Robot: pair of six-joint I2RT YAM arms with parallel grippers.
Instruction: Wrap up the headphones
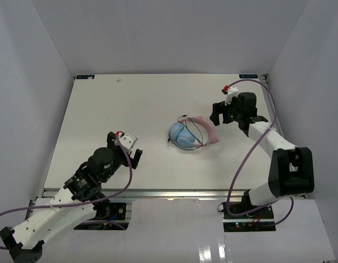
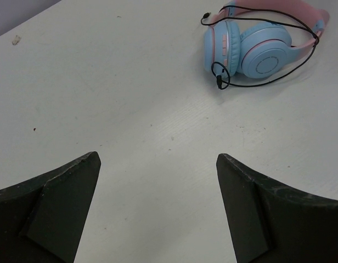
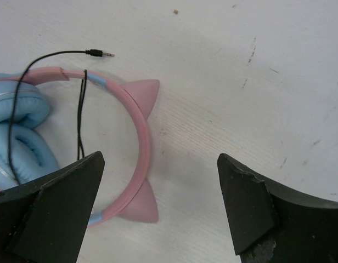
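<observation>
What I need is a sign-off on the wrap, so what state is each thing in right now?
headphones: lying on the table, earcups folded together, not held.
cable: looped loosely around the headphones, jack lying free on the table.
left fingers: open, empty, well clear of the headphones.
right fingers: open, empty, beside the headband.

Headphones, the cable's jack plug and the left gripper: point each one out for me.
headphones (image 2: 266,57): left wrist view, on the blue earcup face.
jack plug (image 3: 97,53): right wrist view, on its black sleeve.
left gripper (image 2: 158,161): left wrist view, midway between its open fingertips.
</observation>
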